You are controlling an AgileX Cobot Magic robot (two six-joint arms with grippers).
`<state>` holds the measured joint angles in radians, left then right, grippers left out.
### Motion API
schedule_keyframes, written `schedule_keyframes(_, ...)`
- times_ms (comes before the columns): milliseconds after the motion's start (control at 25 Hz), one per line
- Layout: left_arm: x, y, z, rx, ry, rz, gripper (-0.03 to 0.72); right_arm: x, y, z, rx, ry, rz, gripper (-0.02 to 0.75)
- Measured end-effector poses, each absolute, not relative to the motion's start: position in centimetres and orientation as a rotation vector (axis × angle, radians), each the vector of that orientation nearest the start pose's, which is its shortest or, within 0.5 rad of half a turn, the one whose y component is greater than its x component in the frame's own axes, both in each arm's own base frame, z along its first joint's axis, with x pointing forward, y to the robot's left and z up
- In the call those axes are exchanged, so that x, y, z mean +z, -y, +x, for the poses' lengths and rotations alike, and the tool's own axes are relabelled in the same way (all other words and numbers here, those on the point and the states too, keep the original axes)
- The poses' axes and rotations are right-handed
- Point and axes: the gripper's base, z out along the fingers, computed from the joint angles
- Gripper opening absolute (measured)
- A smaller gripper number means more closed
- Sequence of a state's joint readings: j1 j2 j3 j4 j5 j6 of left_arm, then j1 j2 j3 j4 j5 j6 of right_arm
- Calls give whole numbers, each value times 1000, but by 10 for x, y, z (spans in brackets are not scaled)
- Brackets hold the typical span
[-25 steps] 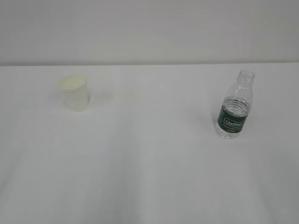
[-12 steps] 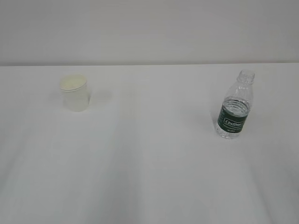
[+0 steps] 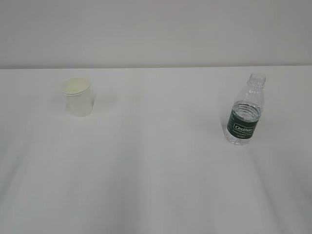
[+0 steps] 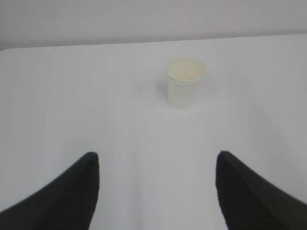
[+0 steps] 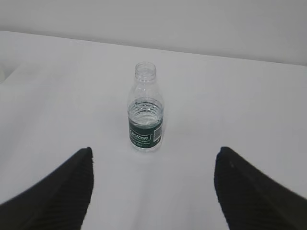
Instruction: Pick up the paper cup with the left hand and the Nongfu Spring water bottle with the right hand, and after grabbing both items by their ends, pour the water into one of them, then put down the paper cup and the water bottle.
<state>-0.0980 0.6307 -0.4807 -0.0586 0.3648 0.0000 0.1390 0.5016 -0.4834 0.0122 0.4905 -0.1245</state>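
The paper cup stands upright at about ten o'clock on the tabletop in the exterior view, its pale yellowish inside showing nothing that can be made out. The water bottle stands upright and uncapped at about three o'clock, well apart from the cup, with the water reaching roughly to the shoulder above its dark green label.

The tabletop is plain white and meets a bare pale wall along its far edge.

In the left wrist view the cup sits at about twelve o'clock, a little to the right, well ahead of the left end effector, whose two black fingers stand wide apart with nothing between them. In the right wrist view the bottle stands at about twelve o'clock from the right end effector, well ahead of its fingers, which are likewise spread apart and hold nothing.
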Motion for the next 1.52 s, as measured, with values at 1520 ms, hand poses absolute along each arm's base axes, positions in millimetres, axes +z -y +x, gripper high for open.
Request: schedule_keyframes(1520,193,72,236,-191,-2082,277,540,234,-25,175,82,-1793,-158,574)
